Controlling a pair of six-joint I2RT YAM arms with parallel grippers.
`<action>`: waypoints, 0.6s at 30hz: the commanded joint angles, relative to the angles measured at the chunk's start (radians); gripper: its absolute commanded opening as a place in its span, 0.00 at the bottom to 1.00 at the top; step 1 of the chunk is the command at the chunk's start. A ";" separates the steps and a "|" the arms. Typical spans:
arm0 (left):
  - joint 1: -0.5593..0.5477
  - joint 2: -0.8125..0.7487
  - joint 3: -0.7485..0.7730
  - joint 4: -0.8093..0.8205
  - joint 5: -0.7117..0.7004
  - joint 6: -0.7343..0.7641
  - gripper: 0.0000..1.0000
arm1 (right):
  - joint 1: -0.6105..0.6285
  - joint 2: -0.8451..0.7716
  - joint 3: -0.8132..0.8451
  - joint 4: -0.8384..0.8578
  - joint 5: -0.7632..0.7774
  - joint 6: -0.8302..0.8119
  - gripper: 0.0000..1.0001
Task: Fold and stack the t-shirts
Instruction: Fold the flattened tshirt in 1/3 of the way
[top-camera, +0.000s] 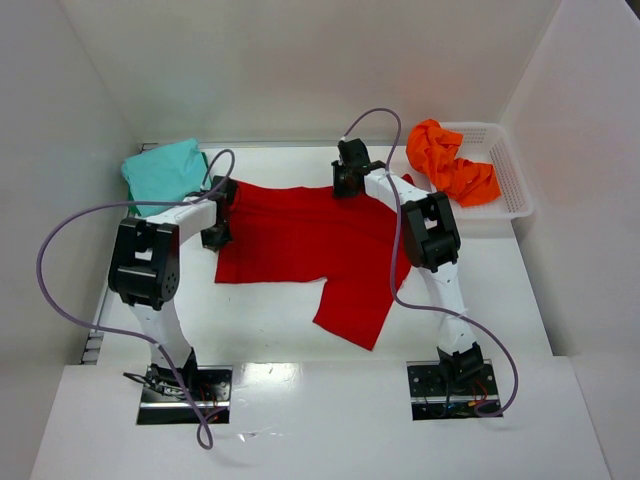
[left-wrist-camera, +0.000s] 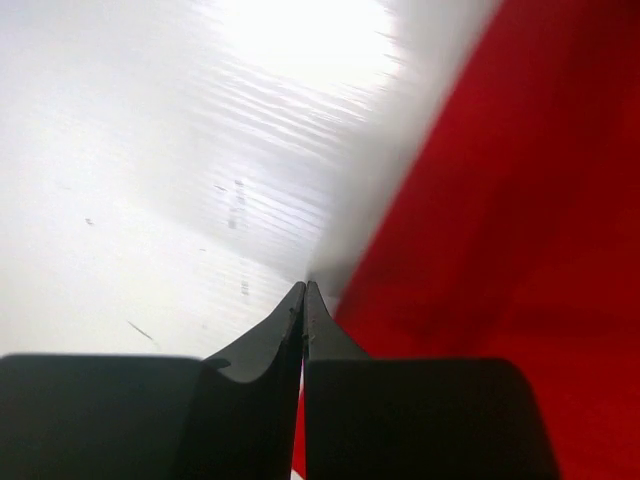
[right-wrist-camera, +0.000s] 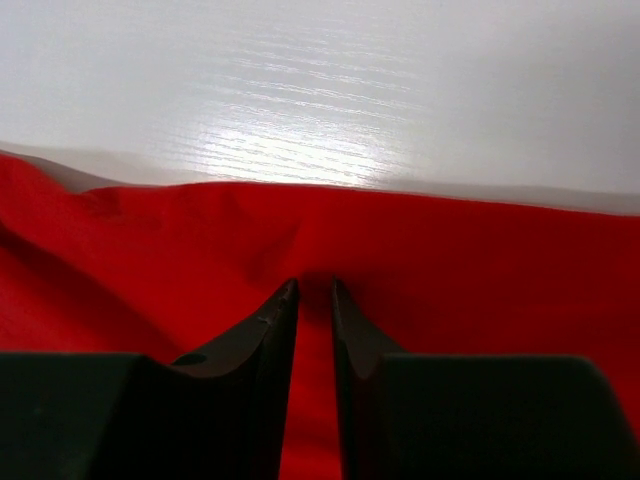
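Both arms stretched forward, wrists low, left gripper (left-wrist-camera: 305, 292) shut and empty just beside side edge of red shirt (top-camera: 300, 240), right gripper (right-wrist-camera: 315, 288) narrow, nipping a pucker at its far edge

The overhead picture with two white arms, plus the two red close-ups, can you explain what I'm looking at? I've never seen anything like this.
Those are two robot arms bolted at the near edge of a white table. The overhead picture comes from a fixed camera above them; each close-up comes from a camera on one wrist, looking past its own black fingers. A red t-shirt lies spread out, a teal t-shirt sits at the far left, and an orange t-shirt lies crumpled in a white basket. The left gripper is shut at the red t-shirt's left edge, not pinching it; the right gripper pinches its far edge.
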 joint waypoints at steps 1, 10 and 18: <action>0.042 -0.044 -0.014 0.000 0.026 0.027 0.04 | -0.014 0.032 0.027 -0.004 0.013 -0.012 0.23; 0.056 -0.127 0.021 0.020 0.113 0.046 0.43 | -0.014 0.042 0.027 0.006 0.013 -0.012 0.23; -0.033 -0.089 0.081 0.020 0.095 0.067 0.56 | -0.014 0.042 0.027 0.006 0.013 -0.012 0.22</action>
